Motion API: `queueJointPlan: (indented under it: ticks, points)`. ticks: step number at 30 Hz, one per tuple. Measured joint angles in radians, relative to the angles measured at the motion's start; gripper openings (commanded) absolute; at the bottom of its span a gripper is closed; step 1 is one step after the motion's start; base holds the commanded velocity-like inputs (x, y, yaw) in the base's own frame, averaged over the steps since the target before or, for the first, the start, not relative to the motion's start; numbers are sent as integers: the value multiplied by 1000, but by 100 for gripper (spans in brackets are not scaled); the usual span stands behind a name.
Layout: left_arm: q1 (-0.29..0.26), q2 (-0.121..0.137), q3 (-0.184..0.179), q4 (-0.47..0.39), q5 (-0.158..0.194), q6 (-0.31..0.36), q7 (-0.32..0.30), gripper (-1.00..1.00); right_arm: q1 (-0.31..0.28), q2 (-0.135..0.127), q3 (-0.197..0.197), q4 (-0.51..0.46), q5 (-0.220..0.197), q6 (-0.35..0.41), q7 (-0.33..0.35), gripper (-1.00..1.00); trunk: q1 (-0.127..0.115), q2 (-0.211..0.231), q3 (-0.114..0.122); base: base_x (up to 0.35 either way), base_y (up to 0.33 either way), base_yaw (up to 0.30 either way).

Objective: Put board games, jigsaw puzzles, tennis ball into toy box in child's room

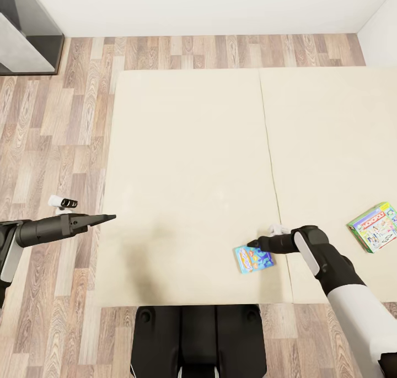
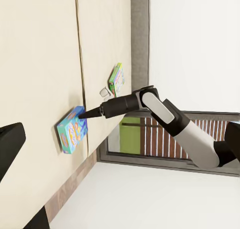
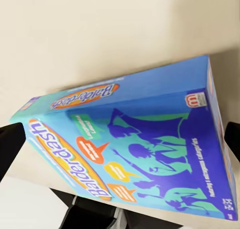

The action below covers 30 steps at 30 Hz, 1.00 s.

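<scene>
My right gripper point(image 1: 255, 244) sits at the blue Balderdash board game point(image 1: 253, 259) low and centre-right on the bed point(image 1: 187, 146); its fingers stand open. I should straddle one thin edge squarely before closing. My left gripper point(image 1: 110, 217) hangs empty, fingers wide open, at centre-left. The white-and-green board game point(image 1: 375, 227) waits at the right edge.

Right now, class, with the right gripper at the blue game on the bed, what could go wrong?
1. The right gripper has its open fingers on either side of the blue game, but a pinch there may slip or tilt it.
2. The game lies flat on the bed; fingers may just push it.
3. The green game lies far off to the right, probably a long reach.
</scene>
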Motion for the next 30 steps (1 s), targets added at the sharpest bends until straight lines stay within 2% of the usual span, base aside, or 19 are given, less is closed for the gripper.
queueJointPlan:
  ticks: [9, 15, 18, 30]
  points:
    - [0, 0, 2, 0, 0, 0, 0, 100, 9, -7, 8, 0, 0, 3, 0, 100, 0, 0, 0, 0, 0, 0]
    - [0, 0, 3, 0, 1, 0, 0, 100, 11, -12, 59, 0, -1, 4, 0, 100, 0, 0, 0, 0, 0, 0]
    - [0, 0, 3, 0, 1, 0, 0, 100, 11, -13, 71, 0, -1, 4, 0, 100, 0, 0, 0, 0, 0, 0]
    - [0, 1, 4, 0, 1, 0, 0, 100, 12, -5, 81, 0, -1, 4, 0, 100, 0, 0, 0, 0, 0, 0]
